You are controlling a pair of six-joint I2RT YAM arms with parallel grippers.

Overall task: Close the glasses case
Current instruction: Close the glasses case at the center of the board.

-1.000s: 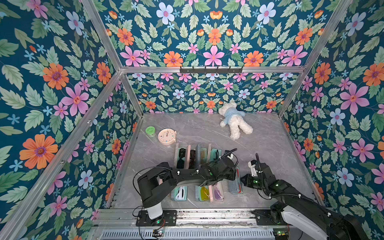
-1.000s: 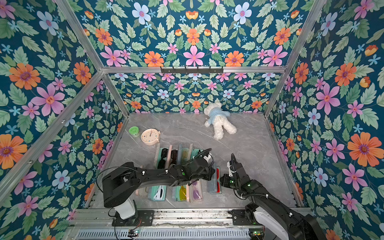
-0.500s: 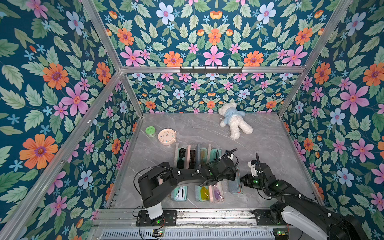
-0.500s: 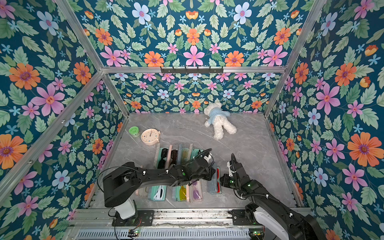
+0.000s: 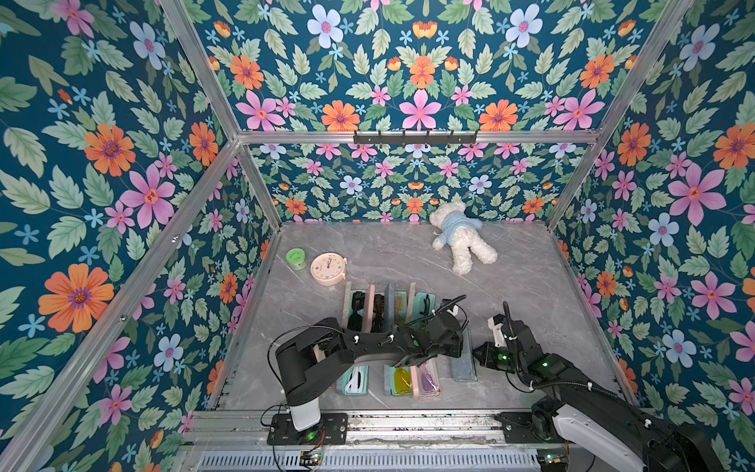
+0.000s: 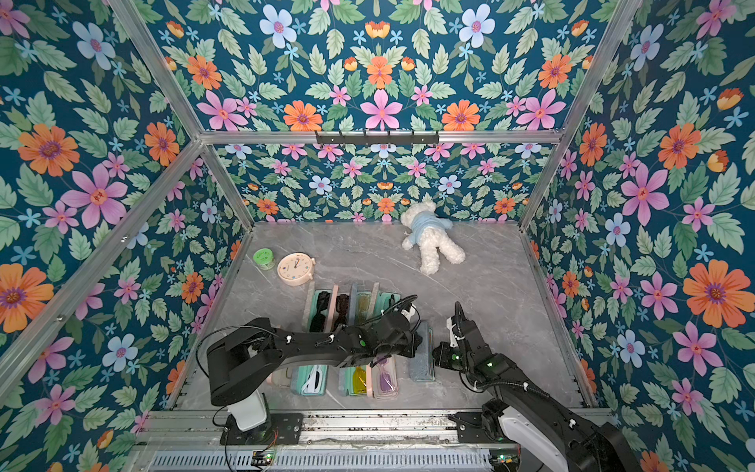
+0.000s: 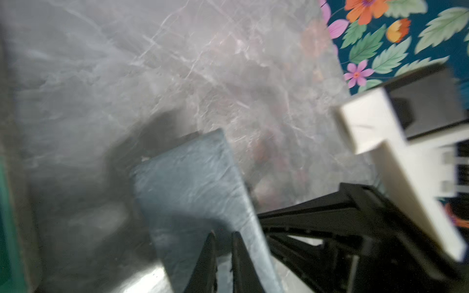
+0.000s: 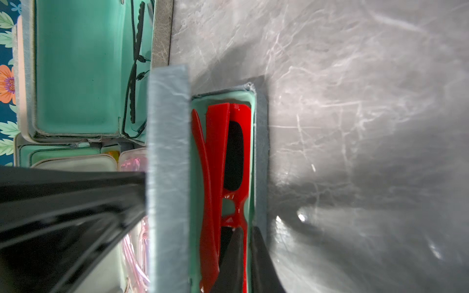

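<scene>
The grey-blue glasses case (image 5: 464, 365) (image 6: 423, 365) lies at the right end of a row of cases. In the right wrist view its lid (image 8: 167, 152) stands nearly upright, edge-on, beside red sunglasses (image 8: 215, 165) in the teal-lined tray. My left gripper (image 7: 223, 233) (image 5: 461, 343) is shut, its tips against the lid's outer face (image 7: 193, 182). My right gripper (image 8: 247, 229) (image 5: 476, 354) is shut on the tray's outer wall, one finger inside over the sunglasses and one outside.
Several other open cases (image 5: 398, 380) with dark, yellow and pink glasses lie left of this one, under my left arm. A pink clock (image 5: 329, 268), a green jar (image 5: 295, 258) and a white teddy bear (image 5: 461, 237) lie farther back. Floral walls close in three sides.
</scene>
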